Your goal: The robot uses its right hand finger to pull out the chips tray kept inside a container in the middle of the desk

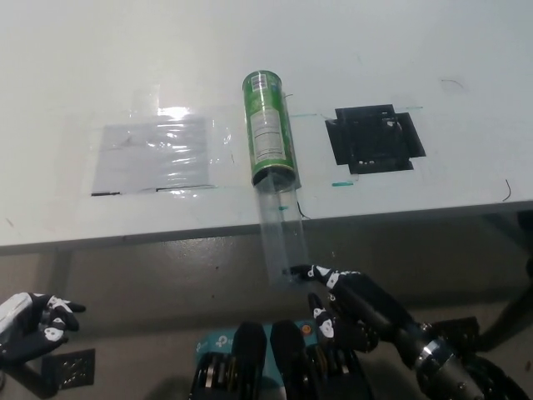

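Note:
A green chips can (269, 128) lies on its side in the middle of the white desk (400, 50), its open mouth toward the near edge. A clear plastic tray (281, 235) sticks out of the mouth and reaches past the desk edge. My black right hand (346, 298) is below the desk edge, one finger stretched out to the tray's near end, the others curled. Whether the fingertip hooks the tray or only touches it is unclear. My white left hand (29, 322) rests at the lower left, away from the desk, fingers loosely curled.
A shiny transparent sheet (150, 152) is taped to the desk left of the can. A black square patch (373, 137) lies to the can's right. Green tape marks (340, 184) sit near the can's mouth.

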Tool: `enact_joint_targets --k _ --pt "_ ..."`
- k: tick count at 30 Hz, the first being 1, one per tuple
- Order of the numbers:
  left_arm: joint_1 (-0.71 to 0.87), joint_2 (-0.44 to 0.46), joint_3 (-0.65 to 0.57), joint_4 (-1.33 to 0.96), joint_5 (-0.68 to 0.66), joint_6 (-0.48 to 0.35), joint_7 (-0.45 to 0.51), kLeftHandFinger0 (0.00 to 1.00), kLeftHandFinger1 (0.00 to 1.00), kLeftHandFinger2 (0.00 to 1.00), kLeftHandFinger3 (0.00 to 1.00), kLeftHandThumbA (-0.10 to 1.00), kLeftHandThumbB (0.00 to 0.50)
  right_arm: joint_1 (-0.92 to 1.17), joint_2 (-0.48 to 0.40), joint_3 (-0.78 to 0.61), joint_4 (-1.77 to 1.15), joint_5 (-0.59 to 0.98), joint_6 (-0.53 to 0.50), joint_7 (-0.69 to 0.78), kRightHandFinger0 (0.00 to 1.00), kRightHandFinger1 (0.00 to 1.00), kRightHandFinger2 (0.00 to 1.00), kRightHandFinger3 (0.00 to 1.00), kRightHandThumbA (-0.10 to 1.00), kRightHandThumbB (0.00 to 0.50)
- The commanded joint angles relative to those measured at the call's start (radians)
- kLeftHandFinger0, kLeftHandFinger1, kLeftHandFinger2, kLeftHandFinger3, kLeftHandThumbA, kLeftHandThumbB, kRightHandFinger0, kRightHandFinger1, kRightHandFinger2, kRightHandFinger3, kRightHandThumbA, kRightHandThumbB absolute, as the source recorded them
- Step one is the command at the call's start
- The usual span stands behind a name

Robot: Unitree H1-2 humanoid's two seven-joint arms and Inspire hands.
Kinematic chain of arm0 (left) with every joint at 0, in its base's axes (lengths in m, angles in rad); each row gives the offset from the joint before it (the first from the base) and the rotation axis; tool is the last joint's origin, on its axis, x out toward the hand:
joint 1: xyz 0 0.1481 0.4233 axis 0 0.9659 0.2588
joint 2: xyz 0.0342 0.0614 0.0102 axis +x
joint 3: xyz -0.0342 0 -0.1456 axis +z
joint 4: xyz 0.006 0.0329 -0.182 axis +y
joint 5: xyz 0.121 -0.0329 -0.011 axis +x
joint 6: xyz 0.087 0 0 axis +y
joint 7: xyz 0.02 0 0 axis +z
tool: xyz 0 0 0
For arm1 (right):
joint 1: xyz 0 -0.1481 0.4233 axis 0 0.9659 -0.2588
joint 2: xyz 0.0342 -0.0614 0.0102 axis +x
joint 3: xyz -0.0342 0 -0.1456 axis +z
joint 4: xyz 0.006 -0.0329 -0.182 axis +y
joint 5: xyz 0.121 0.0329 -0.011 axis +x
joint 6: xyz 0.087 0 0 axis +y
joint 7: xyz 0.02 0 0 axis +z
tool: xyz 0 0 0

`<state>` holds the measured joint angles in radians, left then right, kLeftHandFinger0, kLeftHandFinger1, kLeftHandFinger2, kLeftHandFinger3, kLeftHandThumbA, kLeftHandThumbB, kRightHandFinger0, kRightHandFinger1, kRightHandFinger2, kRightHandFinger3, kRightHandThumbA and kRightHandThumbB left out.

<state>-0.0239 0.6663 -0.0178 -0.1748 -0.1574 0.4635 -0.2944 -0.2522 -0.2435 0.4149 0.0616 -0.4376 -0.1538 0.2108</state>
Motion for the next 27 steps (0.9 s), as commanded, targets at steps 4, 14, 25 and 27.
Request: enact_joint_targets --k 4,14,25,27 --pt "0.012 0.023 0.002 -0.032 0.003 0.007 0.008 0.62 0.63 0.71 0.89 0.01 0.000 -0.017 0.031 -0.044 -0.090 -0.010 0.030 -0.013 0.06 0.07 1.00 1.00 -0.10 0.143" --pt "0.017 0.021 0.005 -0.038 0.000 0.007 0.010 0.61 0.62 0.70 0.87 0.05 0.000 -0.057 0.039 -0.097 -0.135 -0.007 0.056 -0.001 0.04 0.08 1.00 1.00 -0.10 0.211" --pt "0.023 0.022 0.009 -0.038 0.000 0.007 0.006 0.61 0.62 0.70 0.88 0.03 0.000 0.002 0.007 -0.165 -0.198 0.077 0.077 0.019 0.00 0.00 1.00 1.00 -0.10 0.249" --pt "0.024 0.021 0.009 -0.037 -0.004 0.007 0.008 0.61 0.61 0.70 0.87 0.03 0.000 0.009 0.003 -0.176 -0.206 0.075 0.078 0.014 0.00 0.02 1.00 1.00 -0.10 0.255"
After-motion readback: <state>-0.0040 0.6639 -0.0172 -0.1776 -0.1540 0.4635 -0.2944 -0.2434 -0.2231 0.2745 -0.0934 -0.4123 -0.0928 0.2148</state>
